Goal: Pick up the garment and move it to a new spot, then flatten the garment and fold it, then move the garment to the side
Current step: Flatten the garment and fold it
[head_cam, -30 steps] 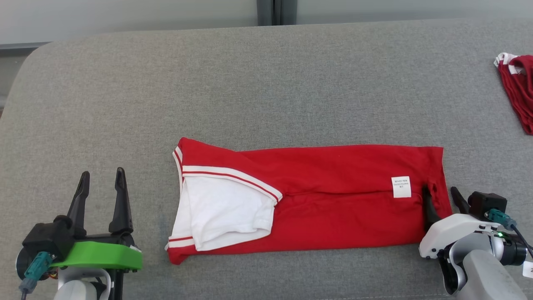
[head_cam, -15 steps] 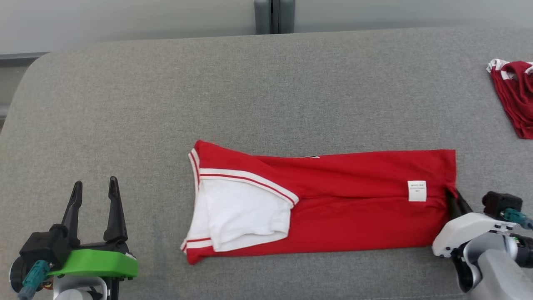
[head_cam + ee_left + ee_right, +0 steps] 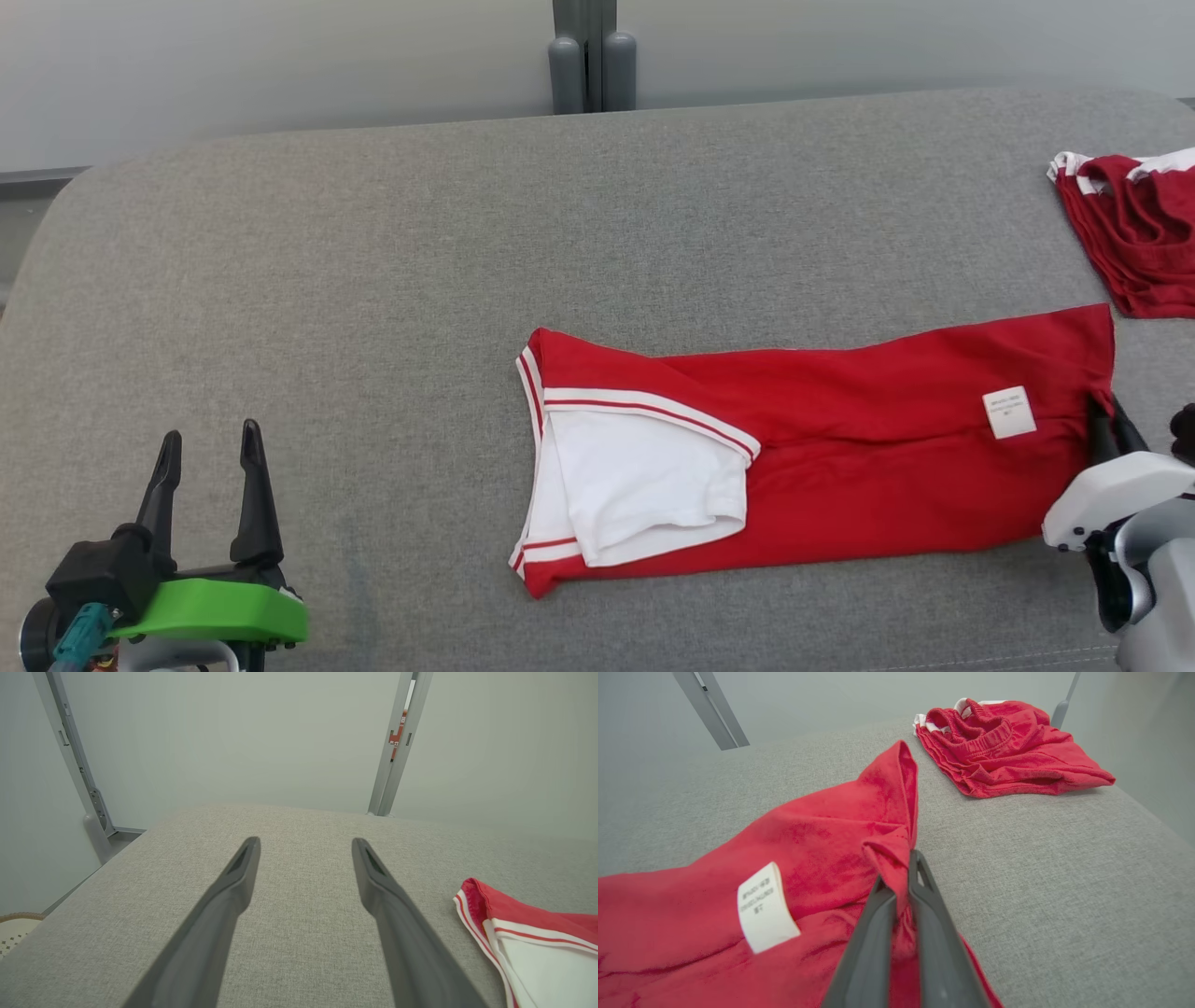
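My left fingers (image 3: pixel 252 495) stand parted and empty at the near left of the grey table (image 3: pixel 373 280). They point away from me, well apart from the garment (image 3: pixel 887 467). The garment is red and folded into one long band. It lies across the middle and right of the table, its right end lifted by my right fingers, with a white panel (image 3: pixel 644 485) edged in stripes at its left end and a small label (image 3: pixel 1009 413) near its right end. I judge it light, thin and limp. It should sag wherever I lift it and drag on the rough table cloth rather than slide, and a pull from one point may skew the fold. Hems and corners look like the best places to take it. My right fingers (image 3: pixel 931 938) are closed on a pinch of the right-hand edge, just past the label. The cloth is bunched into a small peak between them, and my forearm sits low at the near right. Beyond them lies another red garment (image 3: pixel 1134 233), near but apart.
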Motion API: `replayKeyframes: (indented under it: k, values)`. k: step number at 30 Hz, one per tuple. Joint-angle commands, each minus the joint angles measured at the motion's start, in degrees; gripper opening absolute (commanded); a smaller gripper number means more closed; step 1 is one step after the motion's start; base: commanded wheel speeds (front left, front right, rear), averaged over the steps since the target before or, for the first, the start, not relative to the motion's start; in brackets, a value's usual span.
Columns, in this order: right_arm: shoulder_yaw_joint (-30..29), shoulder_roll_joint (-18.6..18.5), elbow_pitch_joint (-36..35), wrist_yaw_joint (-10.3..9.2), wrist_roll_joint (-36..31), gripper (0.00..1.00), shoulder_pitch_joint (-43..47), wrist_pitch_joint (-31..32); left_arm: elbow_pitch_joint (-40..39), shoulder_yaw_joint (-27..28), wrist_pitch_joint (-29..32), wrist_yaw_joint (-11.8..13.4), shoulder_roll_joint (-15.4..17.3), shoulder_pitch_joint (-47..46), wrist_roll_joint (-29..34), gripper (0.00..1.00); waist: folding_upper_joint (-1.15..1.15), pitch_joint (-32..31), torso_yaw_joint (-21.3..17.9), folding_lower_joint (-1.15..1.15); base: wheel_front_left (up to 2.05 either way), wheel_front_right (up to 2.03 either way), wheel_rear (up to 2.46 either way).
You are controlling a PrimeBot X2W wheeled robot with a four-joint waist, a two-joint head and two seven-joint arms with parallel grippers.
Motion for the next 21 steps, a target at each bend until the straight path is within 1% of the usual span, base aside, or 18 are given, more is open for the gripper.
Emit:
replayKeyframes:
  k: [1,4,11,17,21]
  values:
    - [0.62,0.83,-0.86,-0.13,0.59,0.0,0.58,0.32,0.17,-0.11,-0.15,-0.16,-0.28,1.05,-0.08,1.0,0.0,-0.25,-0.2,0.0,0.0,0.0,0.0]
    - [1.97,2.71,-3.22,-0.12,1.74,0.0,0.81,1.17,0.46,-0.27,-0.15,-0.16,-0.41,1.35,-0.11,1.0,0.0,-0.61,-0.41,0.0,0.0,0.0,0.0]
    - [7.37,6.78,-10.51,-0.12,3.58,0.0,2.54,3.79,0.77,-0.26,-0.15,-0.16,-0.63,1.64,-0.41,1.0,0.0,-1.11,-0.31,0.0,0.0,0.0,0.0]
    - [12.59,9.83,-16.6,-0.12,4.22,0.0,4.05,6.14,1.33,-0.71,-0.15,-0.16,-0.84,1.68,-0.49,1.0,0.0,-1.56,0.69,0.0,0.0,0.0,0.0]
    - [15.94,11.37,-18.92,-0.12,4.68,0.0,4.31,7.17,1.7,-1.04,-0.15,-0.17,-0.95,1.57,-0.61,1.0,0.0,-1.74,1.54,0.0,0.0,0.0,0.0]
